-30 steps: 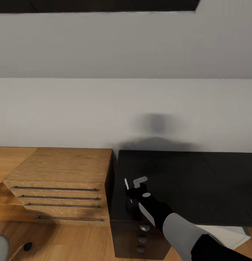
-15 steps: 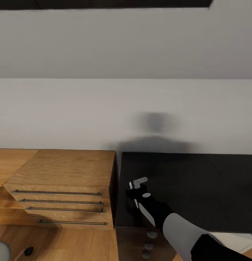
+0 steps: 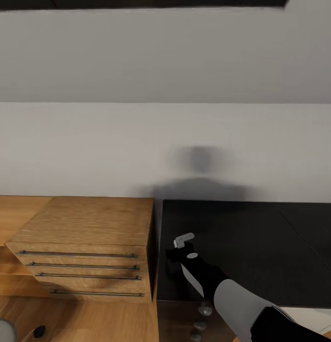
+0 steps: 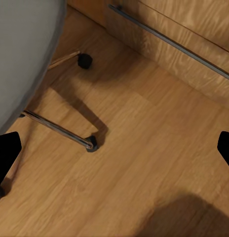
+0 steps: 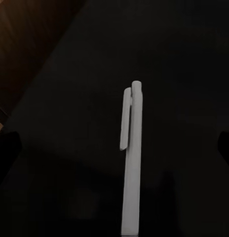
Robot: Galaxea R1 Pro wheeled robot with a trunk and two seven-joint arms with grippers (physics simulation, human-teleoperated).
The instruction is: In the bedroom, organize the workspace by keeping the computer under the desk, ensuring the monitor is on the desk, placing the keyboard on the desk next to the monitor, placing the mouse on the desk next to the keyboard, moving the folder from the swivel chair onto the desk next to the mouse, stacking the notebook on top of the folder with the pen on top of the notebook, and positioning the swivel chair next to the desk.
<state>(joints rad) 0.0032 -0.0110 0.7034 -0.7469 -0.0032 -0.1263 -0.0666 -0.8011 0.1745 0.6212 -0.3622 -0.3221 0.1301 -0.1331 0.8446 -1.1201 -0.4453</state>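
Note:
The pen (image 5: 132, 158), a pale stick with a clip, lies lengthwise in the middle of the right wrist view against the desk's black top (image 5: 183, 59). My right gripper (image 5: 114, 148) is open, its dark fingertips (image 5: 6, 150) far apart on either side of the pen. From the head camera, that gripper (image 3: 174, 254) hovers over the left end of the desk (image 3: 251, 247), with a small pale bit of the pen (image 3: 175, 243) at its tip. My left gripper (image 4: 114, 153) hangs open over the wood floor beside the swivel chair's grey seat (image 4: 20, 49) and metal base legs (image 4: 60, 131).
A light wooden cabinet (image 3: 89, 223) with long bar handles stands against the desk's left side. Round silver knobs (image 3: 203, 311) mark the dark drawer unit under the desk. A pale box corner (image 3: 303, 313) shows under the desk's front edge. The chair's seat edge (image 3: 1, 330) and a castor (image 3: 39, 330) are at the lower left.
The view has shifted, so desk and cabinet sit a little lower and further right. The pen, earlier sticking up clearly at the gripper's left, now shows as just a small pale bit.

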